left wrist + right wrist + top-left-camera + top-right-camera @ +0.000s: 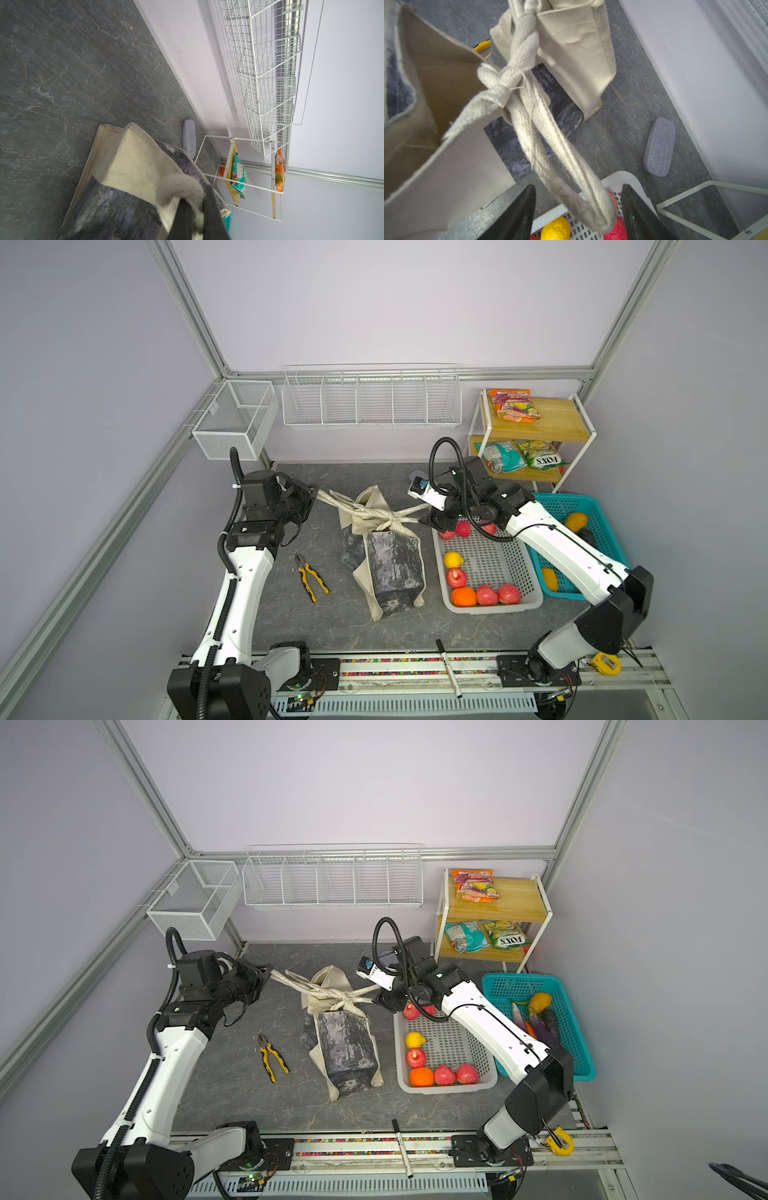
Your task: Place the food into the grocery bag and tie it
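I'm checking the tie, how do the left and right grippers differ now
The left gripper is shut on one handle loop; the right gripper is open, the other loop free between its jaws. Left hangs over the table, right over the white basket. Both face the knot.

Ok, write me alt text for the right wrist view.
The right gripper stands open around the looped end of a cream bag handle, which is tied in a knot further along. Beyond lie the bag, a grey case and a white basket of toy fruit.
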